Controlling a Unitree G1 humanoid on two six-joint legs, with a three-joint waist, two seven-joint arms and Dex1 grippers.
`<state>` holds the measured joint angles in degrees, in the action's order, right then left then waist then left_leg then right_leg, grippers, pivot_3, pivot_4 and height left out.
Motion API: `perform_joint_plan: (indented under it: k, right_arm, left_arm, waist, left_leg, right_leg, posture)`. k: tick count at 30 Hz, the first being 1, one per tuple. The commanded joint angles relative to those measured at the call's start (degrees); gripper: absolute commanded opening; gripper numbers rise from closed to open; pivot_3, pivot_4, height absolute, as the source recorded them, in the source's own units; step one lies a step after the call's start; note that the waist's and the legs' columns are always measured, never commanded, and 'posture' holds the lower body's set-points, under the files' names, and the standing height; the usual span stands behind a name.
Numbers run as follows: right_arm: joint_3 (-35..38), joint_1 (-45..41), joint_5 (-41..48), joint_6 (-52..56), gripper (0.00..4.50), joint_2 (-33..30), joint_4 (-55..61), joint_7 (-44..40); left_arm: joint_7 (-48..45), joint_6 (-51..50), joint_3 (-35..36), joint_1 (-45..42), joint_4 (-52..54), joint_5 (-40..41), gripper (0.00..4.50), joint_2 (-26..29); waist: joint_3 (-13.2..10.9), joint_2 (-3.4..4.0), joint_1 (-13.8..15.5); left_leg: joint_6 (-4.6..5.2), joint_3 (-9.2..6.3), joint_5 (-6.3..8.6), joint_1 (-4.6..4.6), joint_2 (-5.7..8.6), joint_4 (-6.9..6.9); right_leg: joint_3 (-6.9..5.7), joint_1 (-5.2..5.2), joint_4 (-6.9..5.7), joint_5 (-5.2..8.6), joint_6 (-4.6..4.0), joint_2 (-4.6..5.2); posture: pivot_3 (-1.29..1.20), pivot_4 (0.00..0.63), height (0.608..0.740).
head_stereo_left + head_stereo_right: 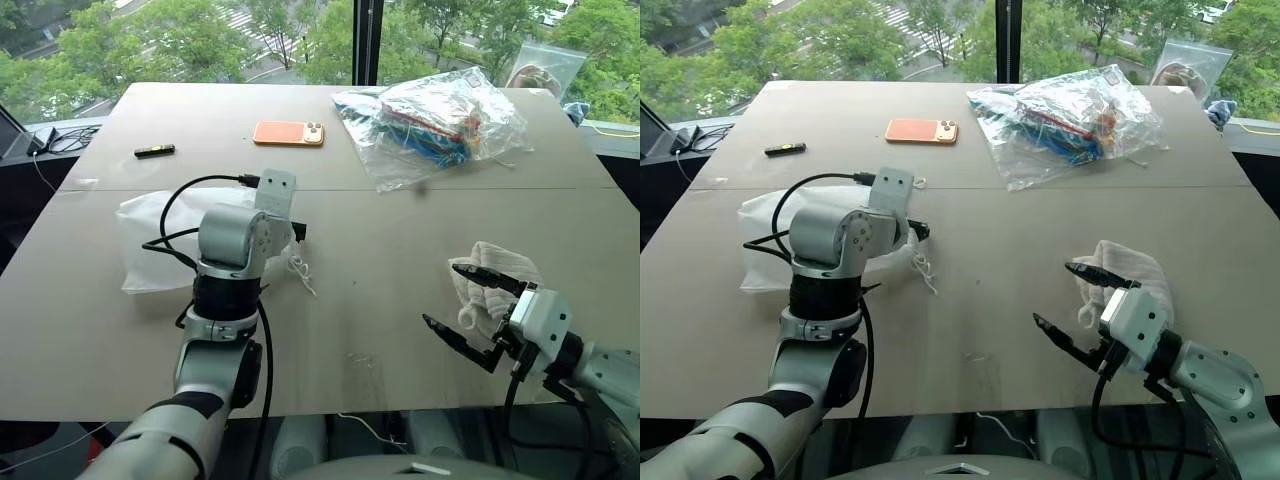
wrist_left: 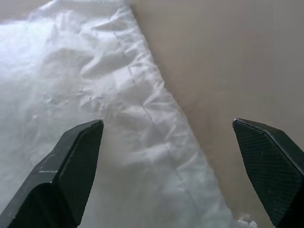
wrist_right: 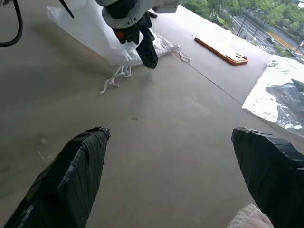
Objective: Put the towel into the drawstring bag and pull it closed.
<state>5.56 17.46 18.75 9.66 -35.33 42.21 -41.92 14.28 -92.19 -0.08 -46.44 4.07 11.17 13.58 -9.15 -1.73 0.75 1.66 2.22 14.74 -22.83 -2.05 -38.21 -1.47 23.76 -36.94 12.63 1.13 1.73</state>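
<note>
The white drawstring bag [image 1: 150, 240] lies flat on the left of the table, its cord [image 1: 300, 270] trailing from the mouth toward the middle. My left gripper [image 2: 168, 126] hovers open just over the bag's seamed edge, nothing between its fingers. The cream ribbed towel [image 1: 490, 285] lies crumpled at the right near the front edge. At the towel, my right gripper [image 1: 445, 297] stands open and empty, pointing across the table toward the bag. The right wrist view also catches the left gripper [image 3: 142, 45] above the bag's mouth and a corner of the towel [image 3: 247, 218].
An orange phone [image 1: 288, 133] and a small black stick [image 1: 154, 151] lie at the back. A clear plastic bag [image 1: 440, 125] with colourful contents sits back right, another zip bag [image 1: 545, 70] behind it. Bare tabletop [image 1: 380, 260] separates the drawstring bag from the towel.
</note>
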Motion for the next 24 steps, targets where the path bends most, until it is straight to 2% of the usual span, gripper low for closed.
perform_joint_plan:
  k: [1,3,5,6,7,8,10,14,16,18,20,23,24]
  right_arm:
    - [1.95,-1.77,3.36,1.26,4.50,-0.15,3.74,0.91]
    - [2.30,-2.92,4.71,1.95,4.50,0.06,4.36,1.56]
    - [2.45,-3.84,6.03,2.70,4.50,0.11,4.81,2.07]
    - [2.44,-4.47,6.97,3.30,4.50,0.31,5.17,2.55]
    - [2.35,-5.09,7.48,3.72,4.50,0.53,5.47,3.08]
    - [2.22,-5.52,7.74,4.00,4.50,0.66,5.69,3.45]
    - [1.91,-6.02,7.79,4.36,4.50,0.62,5.87,3.87]
    - [1.62,-6.51,7.58,4.42,4.50,0.47,5.41,4.12]
    - [1.65,-6.57,7.28,4.10,4.50,0.48,4.91,3.96]
    - [1.48,-6.64,7.03,3.89,4.50,0.56,4.51,3.80]
    - [0.91,-6.83,6.87,3.85,4.50,0.61,4.23,3.57]
    - [-0.24,-7.04,6.00,3.54,4.50,0.41,3.28,3.02]
    - [-0.53,-6.94,5.66,3.37,4.50,0.21,3.02,2.76]
  left_arm:
    - [0.74,1.93,-0.87,-0.81,-3.83,-4.11,3.94,-0.37]
    - [-0.24,3.96,-1.65,-0.64,-5.13,-4.77,3.24,0.00]
    - [-1.61,5.95,-2.77,-0.57,-6.13,-5.02,2.21,0.90]
    - [-2.68,7.16,-3.20,-0.42,-6.47,-4.90,1.89,1.64]
    - [-3.86,8.74,-4.03,-0.07,-6.43,-4.95,1.04,2.89]
    - [-5.00,9.59,-4.67,0.30,-6.28,-4.83,0.90,4.08]
    - [-8.23,10.41,-6.22,1.45,-5.15,-4.27,0.01,7.35]
    - [-17.41,13.89,-9.42,4.79,-1.40,-2.10,0.01,15.51]
    - [-27.80,24.11,-12.93,8.99,3.80,-1.67,0.01,24.35]
    - [-38.28,38.81,-13.05,13.57,7.32,-1.50,0.01,31.52]
    - [-48.46,56.82,-10.90,16.98,5.22,-1.44,0.01,36.30]
    - [-61.80,89.72,-8.86,17.20,-8.01,-2.65,0.01,39.47]
    - [-64.21,95.15,-9.15,16.08,-12.51,-3.57,0.01,39.58]
  waist:
    - [0.01,0.01,0.07]
    - [0.01,0.02,-0.06]
    - [0.02,0.02,-0.13]
    - [0.01,0.02,-0.20]
    - [0.01,0.02,-0.20]
    - [0.01,0.02,-0.35]
    - [0.00,0.03,-0.65]
    - [0.00,0.03,-0.80]
    - [0.00,0.02,-1.04]
    - [-0.02,0.02,-1.25]
    - [-0.03,0.04,-0.72]
    - [-0.05,0.06,0.41]
    - [-0.05,0.06,0.41]
  left_leg:
    - [0.00,-0.02,0.00,0.01,0.01,-0.01]
    - [0.00,-0.01,0.00,0.08,0.01,-0.02]
    - [0.00,0.03,0.00,0.15,0.00,-0.02]
    - [0.00,0.03,0.00,0.19,0.00,-0.03]
    - [-0.01,0.04,-0.01,0.26,-0.01,-0.06]
    - [-0.01,0.04,-0.01,0.26,-0.01,-0.06]
    - [-0.03,0.10,-0.02,0.37,-0.04,-0.07]
    - [-0.04,0.14,-0.02,0.37,-0.04,-0.07]
    - [-0.04,0.23,-0.02,0.35,-0.03,-0.06]
    - [-0.05,0.40,-0.02,0.20,-0.06,-0.03]
    - [-0.05,0.42,-0.02,0.07,-0.07,-0.04]
    - [-0.04,0.43,-0.01,0.03,-0.05,-0.07]
    - [-0.04,0.45,-0.01,0.02,-0.05,-0.08]
  right_leg:
    - [0.00,-0.02,-0.01,0.01,0.01,0.01]
    - [0.00,-0.05,-0.02,0.03,0.06,0.03]
    - [0.02,-0.05,-0.09,0.08,0.16,0.03]
    - [0.05,-0.05,-0.16,0.08,0.16,0.04]
    - [0.09,-0.05,-0.30,0.06,0.12,0.04]
    - [0.09,-0.05,-0.30,0.06,0.12,0.04]
    - [0.22,-0.02,-0.51,0.07,0.09,0.04]
    - [0.26,0.04,-0.68,0.14,-0.03,0.06]
    - [0.32,0.09,-0.67,0.14,-0.08,0.16]
    - [0.49,0.33,-0.69,0.10,-0.40,0.28]
    - [0.49,0.46,-0.69,0.13,-0.47,0.37]
    - [0.43,0.46,-0.61,0.16,-0.52,0.44]
    - [0.41,0.47,-0.61,0.22,-0.62,0.47]
  posture:
    - [0.00,0.150,0.740]
    - [0.00,0.150,0.740]
    - [0.00,0.150,0.740]
    - [0.00,0.150,0.740]
    - [0.00,0.150,0.740]
    - [0.00,0.150,0.740]
    - [0.00,0.150,0.740]
    - [0.00,0.150,0.740]
    - [0.00,0.150,0.740]
    - [0.00,0.150,0.740]
    - [0.00,0.150,0.740]
    - [0.00,0.150,0.740]
    - [0.00,0.150,0.740]
